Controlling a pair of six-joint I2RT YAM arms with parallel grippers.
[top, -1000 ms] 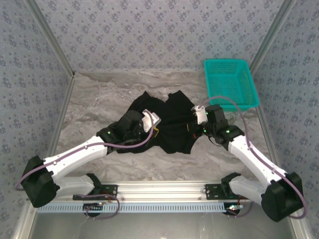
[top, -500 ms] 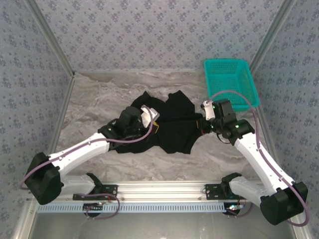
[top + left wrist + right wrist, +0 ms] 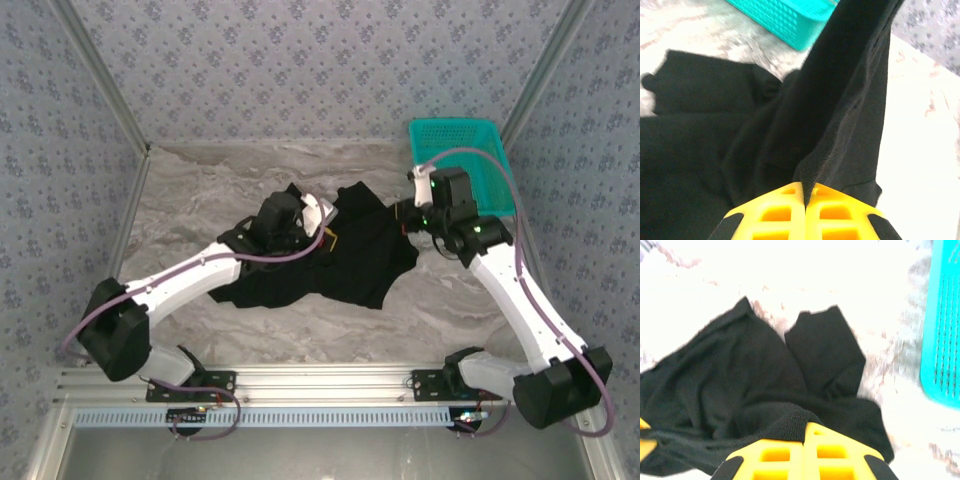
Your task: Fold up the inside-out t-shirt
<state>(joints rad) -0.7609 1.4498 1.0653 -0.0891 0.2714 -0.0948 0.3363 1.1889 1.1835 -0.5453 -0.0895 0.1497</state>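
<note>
A: Black soft cloth, all bunched up. Was the inside-out t-shirt (image 3: 345, 265), lying on the marble table (image 3: 190, 200) just beside the teal basket (image 3: 465, 165), not inside it.

B: Pinched anywhere?

A: Yes, at two spots. Left gripper (image 3: 805, 192) squeezed tight on a seam edge of the shirt, on the side far from the basket. Right gripper (image 3: 804, 430) squeezed tight on a thick hem, on the side near the basket. Held both bits of cloth up, with the rest drooping down onto the table.

B: Any trouble ahead?

A: Maybe. Could slip out of a pinch if tugged too hard, because only a thin edge was caught each time. Could snag on the basket's rim if swung too close to it. Could end up twisted if pulled more on one side than the other, since most of it sat in a crumpled heap.

B: And the count?

A: One t-shirt. One basket, with nothing seen in it. Two arms. Two grippers, each clamped on cloth.
</note>
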